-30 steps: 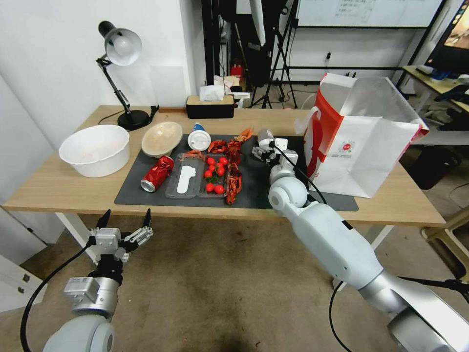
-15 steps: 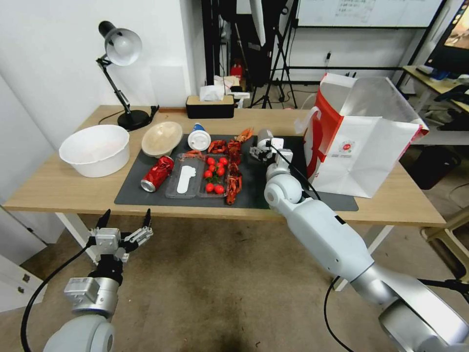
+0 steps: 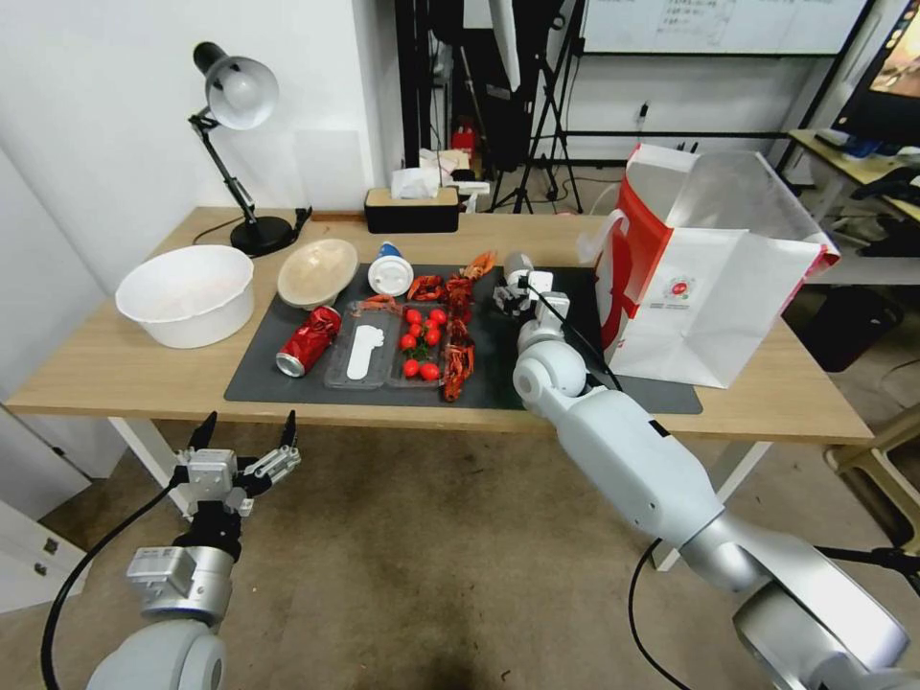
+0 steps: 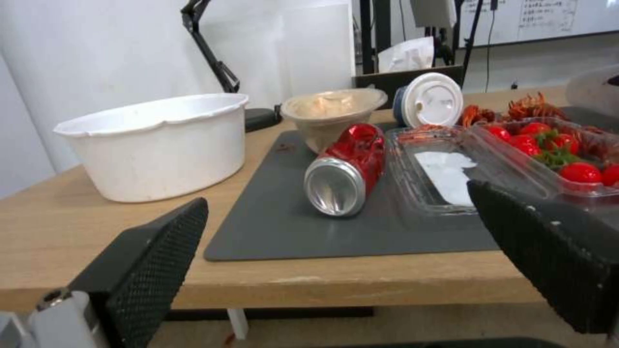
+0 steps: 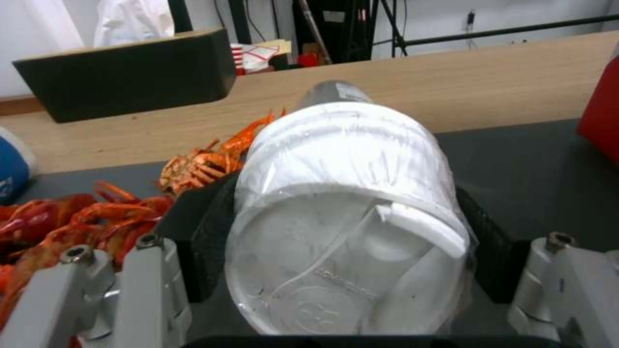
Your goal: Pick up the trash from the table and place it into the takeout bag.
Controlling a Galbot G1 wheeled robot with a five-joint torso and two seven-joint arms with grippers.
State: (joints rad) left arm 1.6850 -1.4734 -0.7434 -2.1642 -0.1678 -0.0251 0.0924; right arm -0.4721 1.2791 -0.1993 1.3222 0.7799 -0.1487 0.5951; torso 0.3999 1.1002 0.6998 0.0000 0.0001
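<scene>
Your right gripper (image 5: 348, 232) has its jaws closed on a clear cup (image 5: 351, 212) with a white lid, wrapped in thin plastic film; the black pads (image 5: 206, 241) press its two sides. In the head view that gripper (image 3: 522, 292) sits low over the grey mat (image 3: 498, 369), between the crayfish shells (image 3: 458, 331) and the bag (image 3: 714, 278), with the arm reaching in from the near right edge of the table (image 3: 125, 369).

The bag stands upright and open on the right part of the table, red side facing the gripper, foil lining showing inside.

Just left of the gripper you have the shells strewn along the mat, then a clear tray (image 3: 388, 355) with red tomatoes (image 3: 422, 340) and a white scrap in it. Beyond the tray lies a blue cup (image 3: 390, 271) with a white lid, on its side. The crushed red can (image 3: 309, 340) lies on its side at the mat's left edge, and the beige bowl (image 3: 318, 271) sits tilted behind it. A white tub (image 3: 187, 292) rests on bare wood further left, with a lamp (image 3: 235, 144) and a tissue box (image 3: 412, 209) at the back.

Your left gripper (image 3: 244, 443) is held in front of the table's front edge, well apart from everything, jaws spread wide. From its wrist you see the can (image 4: 345, 169) end-on between the two black pads (image 4: 148, 270).
</scene>
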